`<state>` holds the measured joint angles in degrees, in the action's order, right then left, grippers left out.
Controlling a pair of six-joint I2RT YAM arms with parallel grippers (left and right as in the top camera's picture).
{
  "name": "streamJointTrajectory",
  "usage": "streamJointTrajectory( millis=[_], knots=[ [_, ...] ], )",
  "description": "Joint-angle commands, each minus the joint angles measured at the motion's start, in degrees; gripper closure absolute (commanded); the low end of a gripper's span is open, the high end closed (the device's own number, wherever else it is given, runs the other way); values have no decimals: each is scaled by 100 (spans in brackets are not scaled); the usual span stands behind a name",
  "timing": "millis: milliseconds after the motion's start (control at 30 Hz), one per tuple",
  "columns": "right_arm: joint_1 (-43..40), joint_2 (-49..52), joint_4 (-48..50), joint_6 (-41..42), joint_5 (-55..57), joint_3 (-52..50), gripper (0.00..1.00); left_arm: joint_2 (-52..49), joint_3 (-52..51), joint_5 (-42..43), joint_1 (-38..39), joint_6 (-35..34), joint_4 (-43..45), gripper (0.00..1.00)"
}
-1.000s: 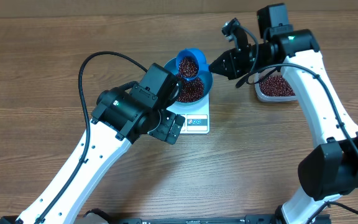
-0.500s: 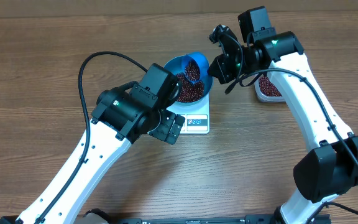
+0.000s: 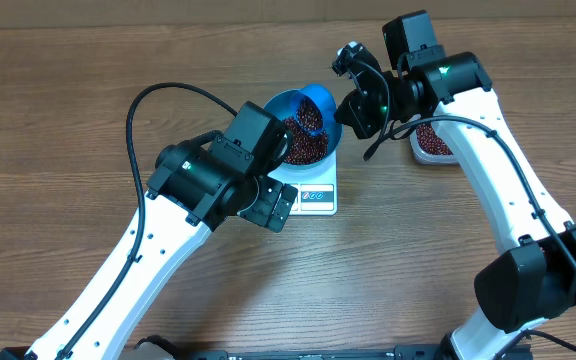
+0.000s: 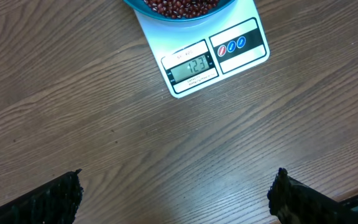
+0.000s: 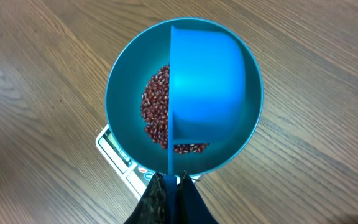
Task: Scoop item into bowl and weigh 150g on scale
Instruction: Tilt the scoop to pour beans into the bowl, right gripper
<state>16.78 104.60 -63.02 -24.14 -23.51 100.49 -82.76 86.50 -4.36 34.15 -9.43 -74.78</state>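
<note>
While the right gripper (image 5: 171, 182), fingers pinched on the handle of the blue scoop (image 5: 207, 81), tips it over the bowl (image 5: 120, 93), the beans (image 5: 156, 109) lie heaped inside that bowl on the scale (image 4: 156, 34) (the left gripper (image 4: 176, 183) hangs before it, fingers wide apart, empty). Pouring is the step in hand; the display (image 4: 192, 65) seems to read 123, though the digits are small, so the next move probably wants a lighter scoop from the tub (image 3: 438, 145), tipped slowly.
</note>
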Motion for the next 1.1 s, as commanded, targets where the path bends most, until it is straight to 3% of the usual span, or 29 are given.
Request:
streamJointTrajectory(
  millis=[0,733,1067],
  knots=[
    [90,-417,37,-492,-9,192,96,-28,-9,-52,33,-42,7,1],
    [127,-590,-133,-140,-400,190,96,-28,-9,-52,33,-42,7,1],
    [120,-492,212,-404,-269,177,96,-28,-9,-52,33,-42,7,1]
  ],
)
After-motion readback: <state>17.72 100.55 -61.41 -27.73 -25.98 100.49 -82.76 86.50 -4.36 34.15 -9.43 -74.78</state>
